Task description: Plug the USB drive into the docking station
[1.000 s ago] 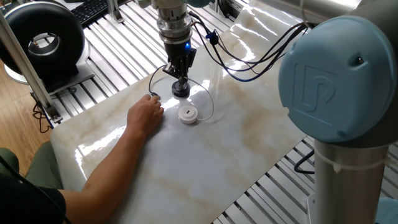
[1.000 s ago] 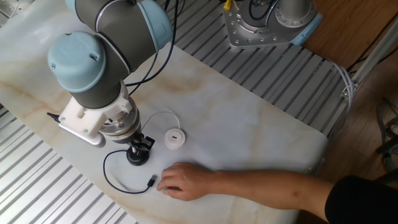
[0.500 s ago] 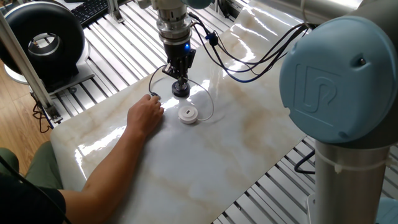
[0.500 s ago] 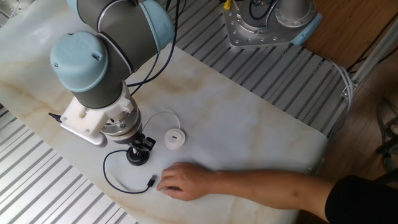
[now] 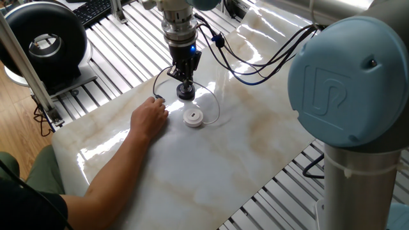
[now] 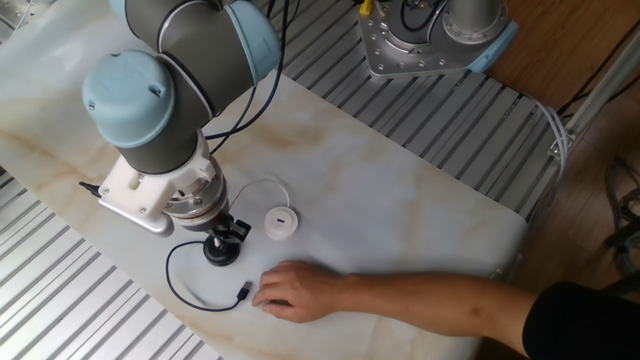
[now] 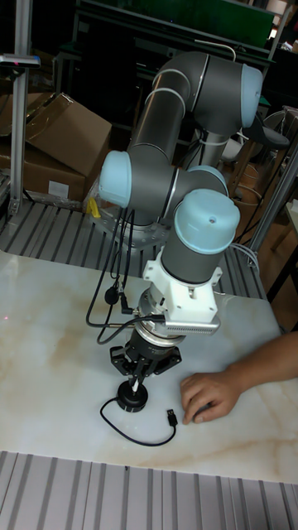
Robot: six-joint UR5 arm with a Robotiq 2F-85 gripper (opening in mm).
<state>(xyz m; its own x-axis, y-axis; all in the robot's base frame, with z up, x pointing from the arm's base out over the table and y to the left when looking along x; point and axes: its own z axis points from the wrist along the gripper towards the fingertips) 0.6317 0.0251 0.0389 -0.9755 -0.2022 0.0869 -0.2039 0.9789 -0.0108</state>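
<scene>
My gripper [image 5: 185, 79] pinches a small white plug directly over the docking station [image 5: 185, 93]; the black cable's USB plug [image 5: 193, 117] lies just beside. I judge the cable light and floppy, so grip the stiff plug body.

UR5 arm [image 7: 178, 108]: dark grey tube links, light-blue round joint caps [image 7: 206, 218], one cap w/ embossed logo [image 5: 329, 86]. White bracket plate [image 6: 135, 195] at wrist, grey box under it w/ small screws. Black gripper [image 5: 184, 75], short dark fingers [image 7: 135, 377], blue LED lit on its body. Black + blue cables [image 5: 255, 57] loop along forearm to wrist.
</scene>
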